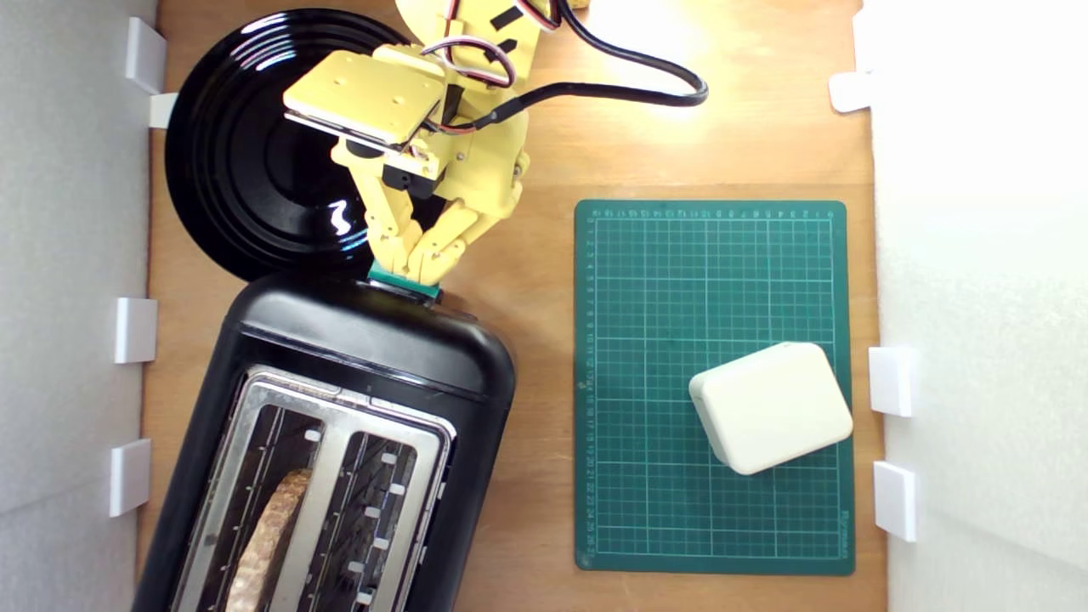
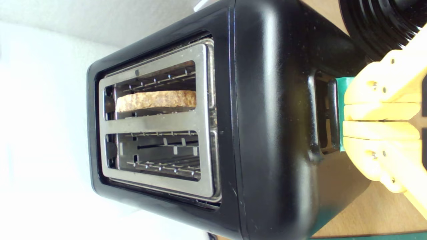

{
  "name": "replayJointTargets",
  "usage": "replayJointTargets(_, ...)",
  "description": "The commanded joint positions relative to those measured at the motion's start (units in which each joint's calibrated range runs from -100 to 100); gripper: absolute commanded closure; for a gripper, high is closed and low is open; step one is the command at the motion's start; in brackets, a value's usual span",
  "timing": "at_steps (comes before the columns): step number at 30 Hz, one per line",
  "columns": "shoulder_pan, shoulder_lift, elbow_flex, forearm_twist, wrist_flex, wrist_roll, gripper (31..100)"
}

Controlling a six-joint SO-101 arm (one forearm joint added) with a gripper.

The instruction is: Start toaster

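The glossy black toaster (image 1: 357, 357) with a silver top plate (image 1: 336, 416) lies at the lower part of the exterior view's left; a slice of brown bread (image 1: 268, 540) stands in one slot, the other slot is empty. Its teal-green lever tab (image 1: 404, 283) sticks out at the end facing the arm. My yellow gripper (image 1: 416, 265) is shut, fingertips together and resting on top of that tab. The wrist view shows the toaster (image 2: 267, 116), the bread (image 2: 156, 100), the teal tab (image 2: 341, 90) and my gripper (image 2: 345, 120) pressed against the tab.
A round black plate (image 1: 246, 153) sits behind the toaster, partly under the arm. A green cutting mat (image 1: 646, 297) lies at the exterior view's right with a cream rounded box (image 1: 769, 406) on it. White foam walls with clips border both sides. A black cable (image 1: 629, 72) loops behind the arm.
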Motion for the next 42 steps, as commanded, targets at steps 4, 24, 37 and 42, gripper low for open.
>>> replayJointTargets(4,2.9,1.7,-2.8,0.4,-3.9,1.4,98.9)
replayJointTargets(24,4.8,2.0,9.9,0.5,-4.2,2.8,98.9)
replayJointTargets(37,4.7,4.4,8.2,-0.5,-4.2,2.5,98.9)
replayJointTargets(42,4.6,5.2,5.2,-0.5,-4.2,2.5,98.9)
